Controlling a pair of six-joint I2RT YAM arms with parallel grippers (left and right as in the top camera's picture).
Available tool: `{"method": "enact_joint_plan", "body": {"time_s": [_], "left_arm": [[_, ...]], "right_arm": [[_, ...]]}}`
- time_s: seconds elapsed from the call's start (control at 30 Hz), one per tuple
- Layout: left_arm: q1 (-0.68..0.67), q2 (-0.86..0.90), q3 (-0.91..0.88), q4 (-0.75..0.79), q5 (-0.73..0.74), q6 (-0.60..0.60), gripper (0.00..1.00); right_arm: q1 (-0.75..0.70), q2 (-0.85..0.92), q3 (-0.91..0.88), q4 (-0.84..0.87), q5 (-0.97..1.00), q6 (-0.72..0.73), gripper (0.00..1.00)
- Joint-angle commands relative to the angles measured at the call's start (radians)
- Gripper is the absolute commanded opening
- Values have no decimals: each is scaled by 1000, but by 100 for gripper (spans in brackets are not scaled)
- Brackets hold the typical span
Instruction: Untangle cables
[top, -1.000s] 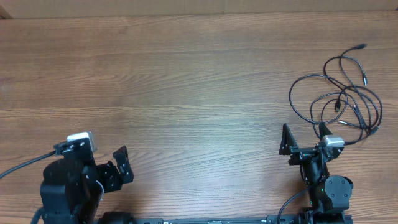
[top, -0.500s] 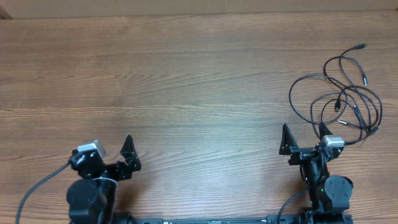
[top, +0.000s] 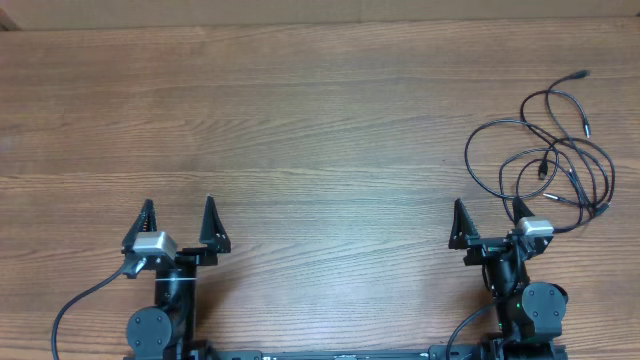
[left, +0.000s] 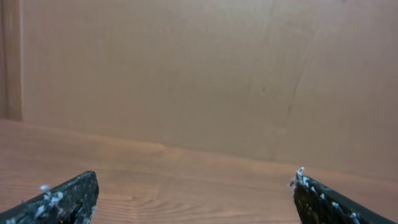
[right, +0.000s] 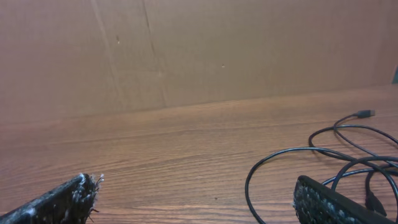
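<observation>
Thin black cables (top: 545, 150) sprawl in loose overlapping loops at the right side of the table, with small plug ends at the far right. In the right wrist view the loops (right: 323, 155) lie ahead and to the right. My right gripper (top: 488, 222) is open and empty at the near right edge, its right finger next to the nearest loop. My left gripper (top: 178, 222) is open and empty at the near left, far from the cables. Its fingers (left: 193, 196) frame bare wood in the left wrist view. The right fingers (right: 199, 199) also hold nothing.
The wooden table (top: 300, 130) spans the view. A brown cardboard wall (right: 186, 50) stands along the far edge. Thick black arm wires (top: 75, 305) trail off the near left.
The left arm swung from a turned pose at the near left to face straight ahead, and its gripper now shows both fingers spread. The right arm and cables have not moved.
</observation>
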Motion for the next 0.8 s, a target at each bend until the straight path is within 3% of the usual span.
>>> {"method": "enact_joint_plan", "body": {"time_s": [0.0, 0.23, 0.77], "left_arm": [[6, -11, -38, 7, -6, 93, 99], [5, -11, -38, -221, -33, 71, 99], [5, -10, -37, -218, -31, 71, 100]], "right_arm": [[6, -9, -10, 6, -1, 3, 100], [6, -9, -10, 6, -1, 3, 100], [6, -9, -10, 6, -1, 3, 100]]}}
